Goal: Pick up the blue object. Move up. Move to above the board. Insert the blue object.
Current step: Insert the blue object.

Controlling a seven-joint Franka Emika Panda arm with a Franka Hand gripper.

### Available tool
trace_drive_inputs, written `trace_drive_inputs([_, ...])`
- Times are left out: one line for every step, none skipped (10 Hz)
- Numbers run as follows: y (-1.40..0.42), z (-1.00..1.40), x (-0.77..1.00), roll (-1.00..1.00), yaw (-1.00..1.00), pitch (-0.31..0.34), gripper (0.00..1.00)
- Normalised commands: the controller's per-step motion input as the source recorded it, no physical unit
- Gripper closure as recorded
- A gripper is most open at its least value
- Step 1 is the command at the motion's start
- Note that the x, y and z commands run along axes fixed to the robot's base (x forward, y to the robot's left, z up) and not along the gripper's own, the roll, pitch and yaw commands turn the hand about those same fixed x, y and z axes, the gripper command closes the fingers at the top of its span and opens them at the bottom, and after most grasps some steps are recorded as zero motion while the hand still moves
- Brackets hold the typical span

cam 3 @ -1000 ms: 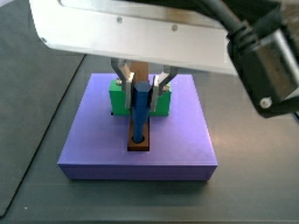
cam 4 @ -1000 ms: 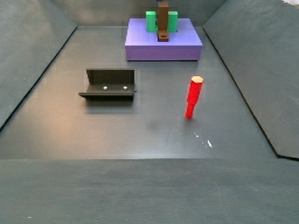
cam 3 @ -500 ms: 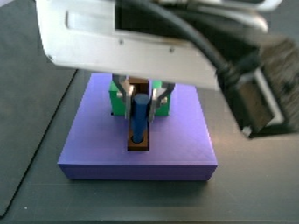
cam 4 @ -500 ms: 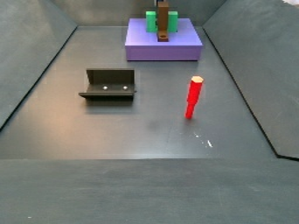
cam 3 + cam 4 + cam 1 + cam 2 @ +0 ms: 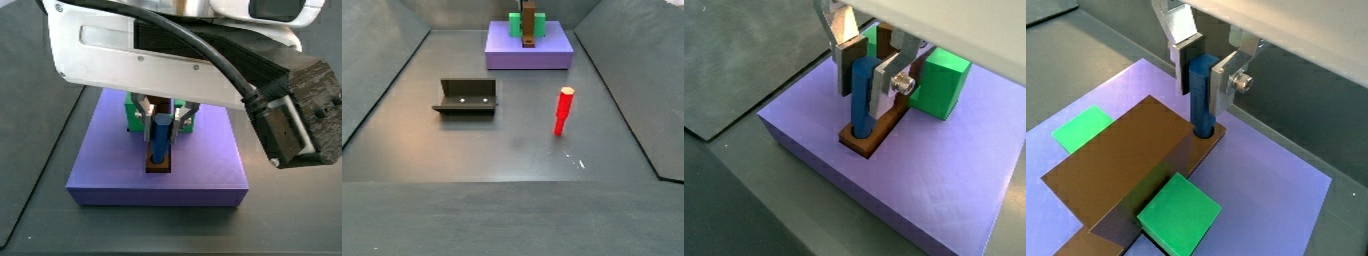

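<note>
Fingers (image 5: 887,80) of the gripper (image 5: 869,68) flank the blue object (image 5: 862,95), contact unclear; it stands upright, partly lowered into the board (image 5: 1126,170) hole near the worktop's far edge.

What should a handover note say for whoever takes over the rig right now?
Gripper: above the board's hole end, silver fingers on either side of the upright blue object; whether they are clamped on it is unclear.
Blue object: standing upright, lower end in the hole of the board, which lies on the lavender slab between two green blocks.
Red peg and fixture: on the floor, untouched.
Done: pick-up, lift, move over the board; insertion under way.
Left: finish seating, release, retreat.
</note>
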Motion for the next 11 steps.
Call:
trace_drive_inputs([0.0, -0.07, 0.01, 0.16, -0.02, 0.04, 1.0])
trace_drive_inputs([0.0, -0.08, 0.11, 0.21, 0.0, 0.043, 1.0])
trace_drive_inputs([0.0, 0.0, 0.11, 0.27, 0.0, 0.077, 1.0])
trace_drive_inputs([0.0, 0.0, 0.05, 0.23, -0.08, 0.114, 1.0])
trace_drive_inputs([0.0, 0.05, 0.0, 0.22, -0.06, 0.126, 1.0])
trace_drive_inputs([0.0, -0.12, -0.02, 0.18, -0.02, 0.031, 1.0])
trace_drive_inputs([-0.02, -0.34, -0.08, 0.16, 0.0, 0.0, 1.0])
trace_drive_inputs([-0.04, -0.46, -0.09, 0.14, 0.0, 0.0, 1.0])
trace_drive_inputs([-0.09, -0.46, -0.08, 0.14, 0.0, 0.0, 1.0])
trace_drive_inputs([-0.12, -0.45, -0.05, 0.12, -0.01, 0.0, 1.0])
trace_drive_inputs([-0.13, -0.41, -0.01, 0.1, -0.02, 0.0, 1.0])
